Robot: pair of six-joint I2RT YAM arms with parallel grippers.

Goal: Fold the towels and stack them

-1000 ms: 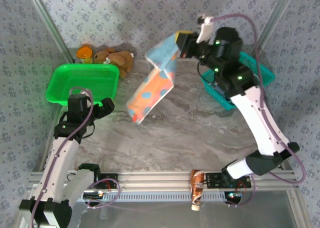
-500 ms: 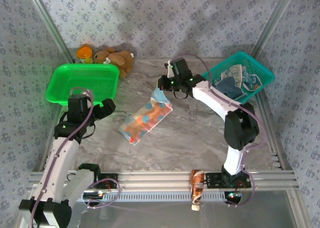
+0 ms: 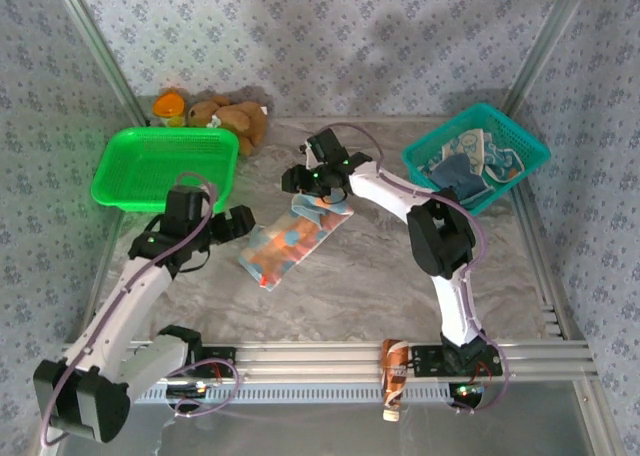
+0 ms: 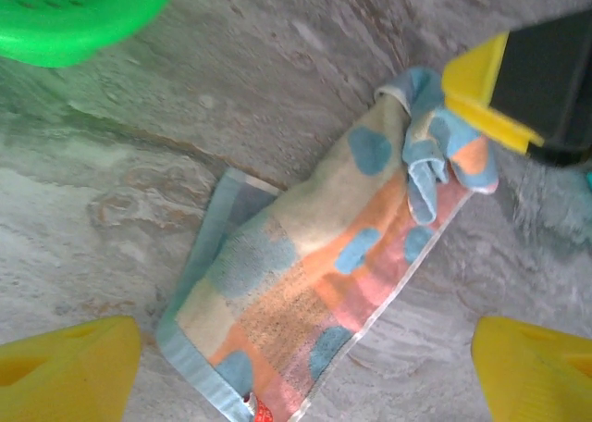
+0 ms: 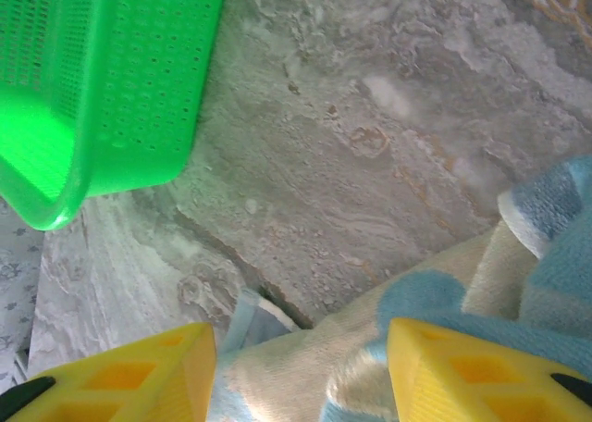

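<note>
Two sets of jaws, both parted, nothing gripped.

The right gripper (image 5: 296,337) hangs just over the bunched far end of the striped towel (image 3: 292,241), its fingers apart on either side and not pinching. The left gripper (image 3: 236,224) stands spread wide just beside the near end. The towel lies slantwise on the table (image 3: 400,266), mid-way between the baskets. It looks light, limp and grippy, so I'd pinch a flat hem corner rather than the rumpled end.

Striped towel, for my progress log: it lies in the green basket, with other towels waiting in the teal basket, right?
No: in the top view the striped towel lies on the table beside the green basket, not in it. Other towels do wait in the teal basket.
</note>
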